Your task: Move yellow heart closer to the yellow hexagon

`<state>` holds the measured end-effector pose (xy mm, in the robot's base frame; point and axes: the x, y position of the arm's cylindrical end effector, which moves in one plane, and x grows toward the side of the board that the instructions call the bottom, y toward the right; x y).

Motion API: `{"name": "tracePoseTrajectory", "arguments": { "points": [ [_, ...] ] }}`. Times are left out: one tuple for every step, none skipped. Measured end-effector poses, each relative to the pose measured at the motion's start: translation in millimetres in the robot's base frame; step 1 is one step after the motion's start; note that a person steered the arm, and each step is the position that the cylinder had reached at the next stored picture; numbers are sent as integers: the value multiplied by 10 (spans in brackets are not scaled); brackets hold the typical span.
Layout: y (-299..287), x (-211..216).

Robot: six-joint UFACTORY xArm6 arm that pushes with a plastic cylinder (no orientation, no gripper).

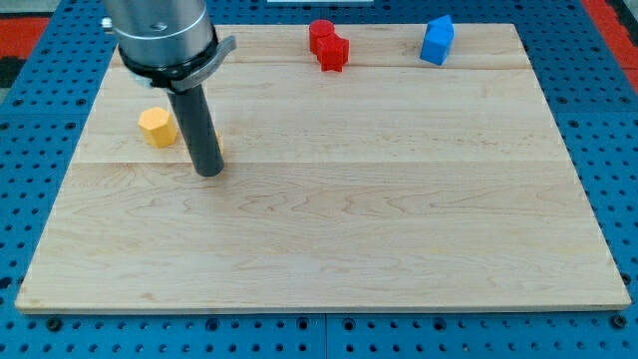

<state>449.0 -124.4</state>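
Only the one camera view is on hand. In it we see a pale wooden tabletop resting on a blue perforated base. Our arm carries no pincer at all, so there is nothing to open, close or grip with; it ends in a straight dark rod, and our tip rests on the wood in the top-left part of the board.

Just to the view's left of the rod sits a small yellow hexagonal block, near the board's left edge. It stands close to the rod, but we cannot tell whether they touch. A sliver of yellow seems to show at the rod's right side, which may be the yellow heart, mostly hidden behind the rod; we cannot make out its shape.

Along the top edge, well apart from us, lie a red block of irregular shape near the middle and a blue block with a peaked top toward the top-right corner.

We judge the task to be at or near its close, if the heart is indeed behind the rod. The next move would take the rod to the right, to the heart's right side, without knocking the hexagon away.
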Motion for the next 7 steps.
{"name": "tracePoseTrajectory", "arguments": {
  "points": [
    [16, 0],
    [163, -40],
    [443, -157],
    [250, -125],
    [342, -203],
    [333, -203],
    [333, -203]
  ]
}}
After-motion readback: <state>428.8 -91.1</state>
